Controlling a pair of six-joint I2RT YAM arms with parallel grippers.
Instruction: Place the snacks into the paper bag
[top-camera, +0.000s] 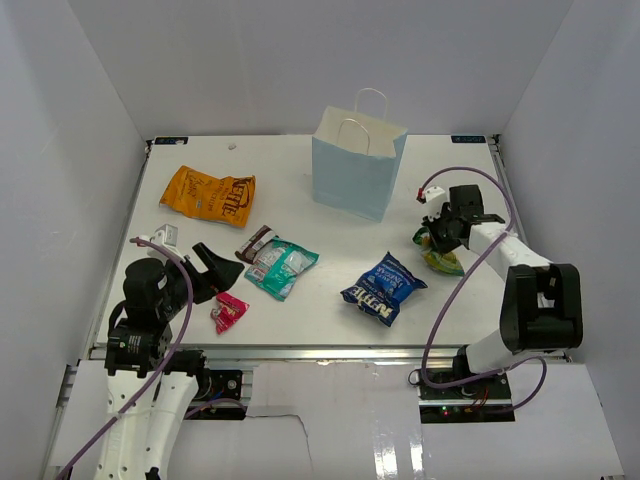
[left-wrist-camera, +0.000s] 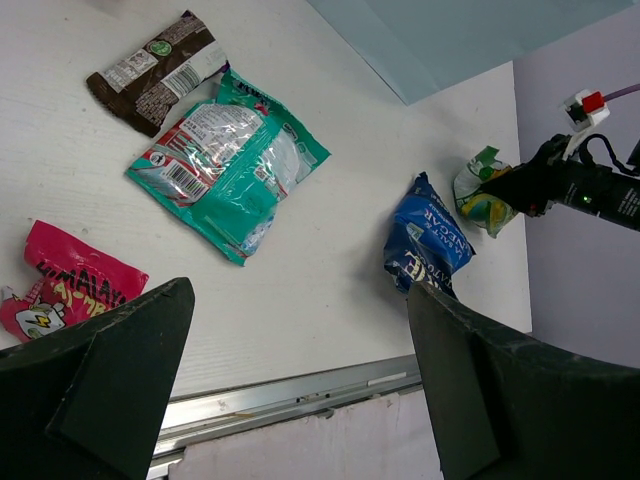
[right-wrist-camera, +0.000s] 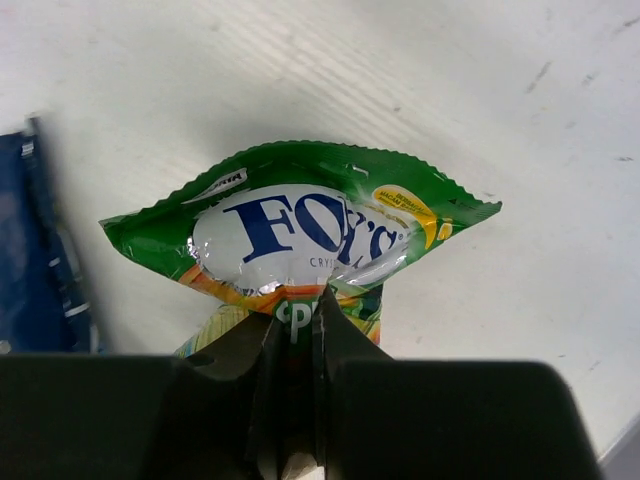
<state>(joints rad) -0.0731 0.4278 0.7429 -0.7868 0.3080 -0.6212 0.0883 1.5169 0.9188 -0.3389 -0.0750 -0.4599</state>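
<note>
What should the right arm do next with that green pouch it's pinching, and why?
Probably lift it straight up. The right gripper is shut on the yellow-green pouch, which seems to lie low by the table, while the paper bag stands tall and upright nearby, so the pouch must rise above its rim first.

Behind right pincer (right-wrist-camera: 297, 338) — yellow-green pouch (right-wrist-camera: 300, 230) bottom hidden.

Glossy crinkled yellow-green pouch (right-wrist-camera: 300, 235), matt table (right-wrist-camera: 300, 70)
</note>
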